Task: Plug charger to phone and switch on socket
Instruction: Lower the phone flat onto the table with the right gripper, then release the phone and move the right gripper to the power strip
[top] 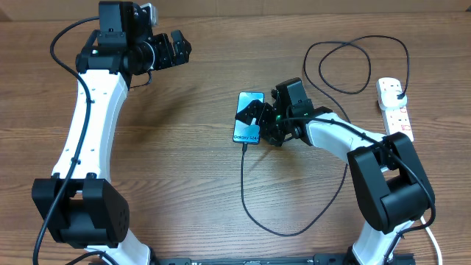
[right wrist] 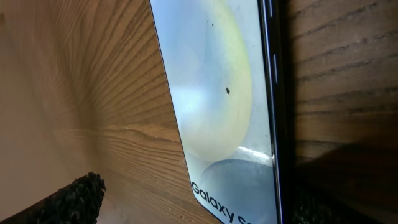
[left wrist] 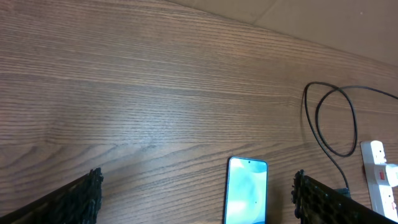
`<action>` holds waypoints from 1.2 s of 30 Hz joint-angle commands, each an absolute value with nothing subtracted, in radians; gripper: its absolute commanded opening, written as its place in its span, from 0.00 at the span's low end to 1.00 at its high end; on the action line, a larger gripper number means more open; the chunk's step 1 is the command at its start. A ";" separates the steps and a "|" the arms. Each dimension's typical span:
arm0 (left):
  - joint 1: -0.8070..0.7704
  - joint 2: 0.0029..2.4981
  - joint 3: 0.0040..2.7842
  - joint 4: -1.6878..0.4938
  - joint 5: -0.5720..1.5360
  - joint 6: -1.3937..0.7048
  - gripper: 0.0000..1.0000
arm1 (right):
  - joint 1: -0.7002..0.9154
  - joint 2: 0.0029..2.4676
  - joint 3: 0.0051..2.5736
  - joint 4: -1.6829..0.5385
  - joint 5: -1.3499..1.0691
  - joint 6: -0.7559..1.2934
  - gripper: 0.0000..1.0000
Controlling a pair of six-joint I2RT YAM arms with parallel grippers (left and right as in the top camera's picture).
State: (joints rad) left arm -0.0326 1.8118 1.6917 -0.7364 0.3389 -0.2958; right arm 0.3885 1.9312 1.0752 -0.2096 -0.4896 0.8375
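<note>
The phone lies face up at mid-table, its "Galaxy" text at the near end. My right gripper is low over it and open, one finger on each side. In the right wrist view the phone fills the gap between the fingers, and the left finger is clear of its edge. The black charger cable runs from the phone's near end in a loop to the white socket at the right edge, where its plug head sits. My left gripper is open and empty at the back left.
The left wrist view shows the phone ahead between its fingers, coiled cable and socket off to the right. The cable coils behind the right arm. A thick white cord runs off at the front right.
</note>
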 commanded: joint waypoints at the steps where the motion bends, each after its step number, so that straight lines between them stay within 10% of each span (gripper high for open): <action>1: -0.036 1.780 1.718 -0.736 0.329 -0.295 1.00 | 0.386 1.952 1.050 -0.230 -0.386 0.838 0.93; 20: -0.036 1.780 1.718 -0.736 0.329 -0.294 1.00 | 0.362 1.952 1.423 -0.759 -0.220 0.526 0.98; 36: -0.036 1.780 1.718 -0.736 0.329 -0.294 1.00 | 0.124 1.952 1.818 -1.406 -0.015 0.254 0.63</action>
